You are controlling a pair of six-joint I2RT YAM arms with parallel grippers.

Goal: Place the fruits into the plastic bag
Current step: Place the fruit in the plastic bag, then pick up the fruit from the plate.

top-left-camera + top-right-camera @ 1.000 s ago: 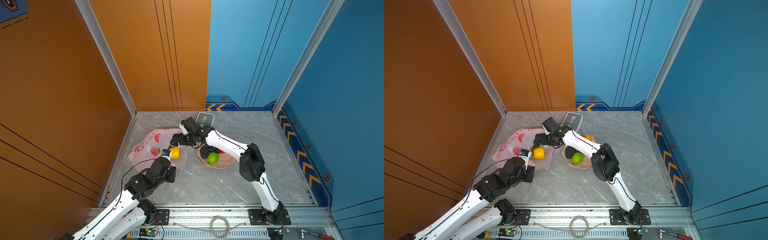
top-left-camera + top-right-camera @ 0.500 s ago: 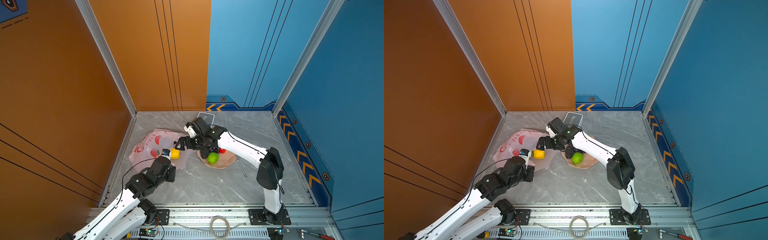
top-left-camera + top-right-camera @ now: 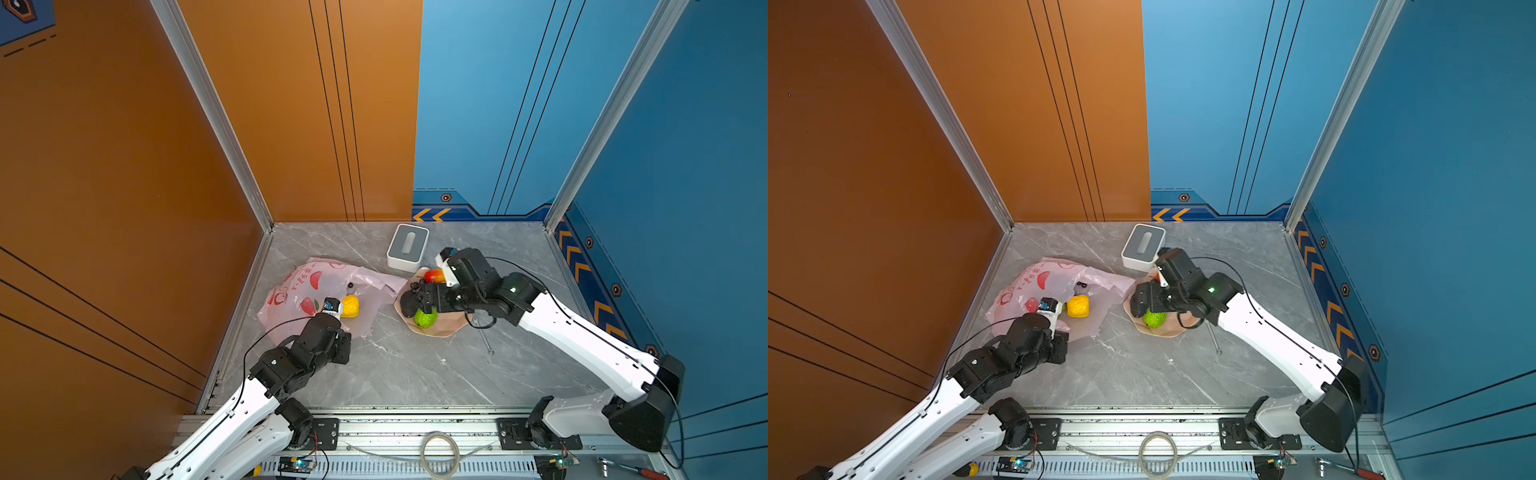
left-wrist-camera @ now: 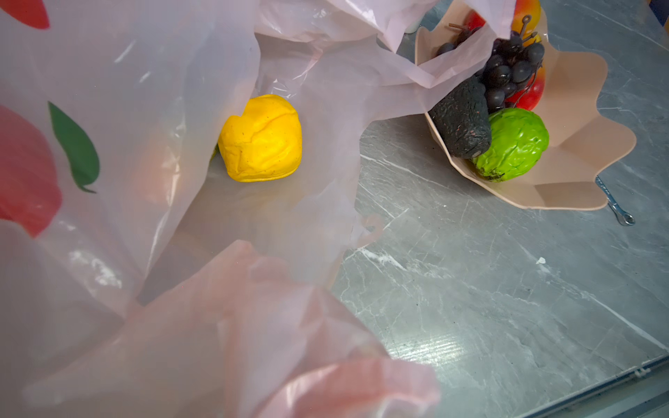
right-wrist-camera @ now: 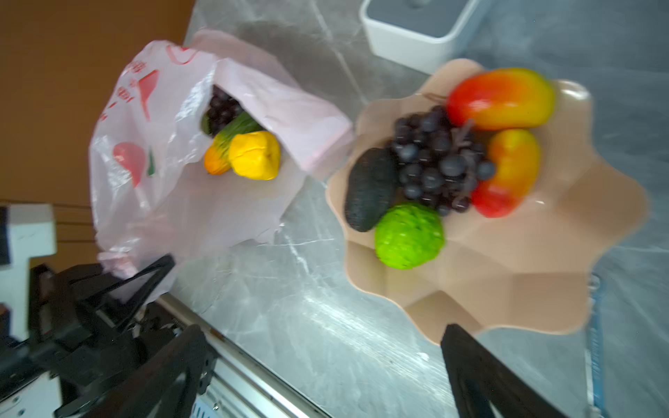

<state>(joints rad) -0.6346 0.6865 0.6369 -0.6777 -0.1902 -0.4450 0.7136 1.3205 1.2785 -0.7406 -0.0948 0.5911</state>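
1. The left gripper (image 5: 152,271) is clamped shut on the plastic bag (image 3: 299,286), near the table's (image 3: 415,374) left edge.
2. The right gripper (image 5: 322,333) is held wide open and empty above the plate (image 5: 506,289).
3. The yellow fruit (image 4: 260,139) is seen in the bag; the avocado (image 5: 369,188) is plated.

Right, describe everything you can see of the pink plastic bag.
The plastic bag is thin, crinkly, translucent pink film printed with red fruit pictures and red writing. It lies slumped on the grey table, mouth gaping toward the plate. Inside the mouth sit a yellow fruit, an orange fruit and a dark grape bunch. The left gripper is shut on its near edge. One flap reaches the plate's rim; contact is unclear.
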